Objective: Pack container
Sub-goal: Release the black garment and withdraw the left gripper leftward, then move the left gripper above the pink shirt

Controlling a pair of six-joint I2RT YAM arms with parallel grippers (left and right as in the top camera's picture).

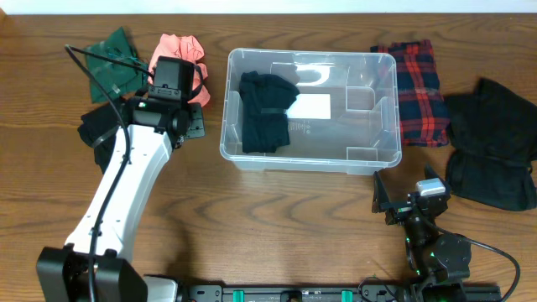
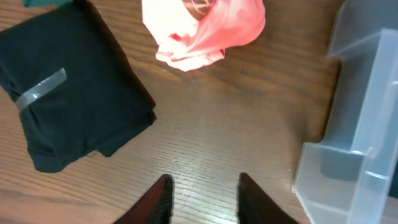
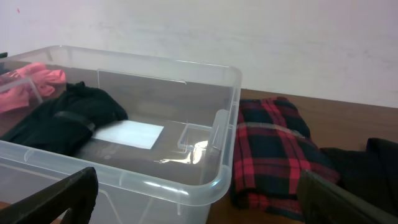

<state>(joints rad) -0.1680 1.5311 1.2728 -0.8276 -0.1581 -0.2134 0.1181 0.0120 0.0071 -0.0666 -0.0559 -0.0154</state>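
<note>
**Room ahead, wall on the right**

The left end effector (image 2: 205, 194) hangs over bare tabletop (image 2: 211, 124), jaws apart, gripping nothing. A pink cloth (image 2: 205, 28) lies straight ahead of it, and a folded black cloth (image 2: 68, 93) ahead to the left. The clear box (image 2: 367, 93) stands close on its right, long side running left to right. The right end effector (image 3: 196, 186) is spread wide, empty, well away from both cloths.

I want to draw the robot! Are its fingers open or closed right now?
Left fingers: partly open, holding nothing.
Right fingers: wide open, holding nothing.
</note>
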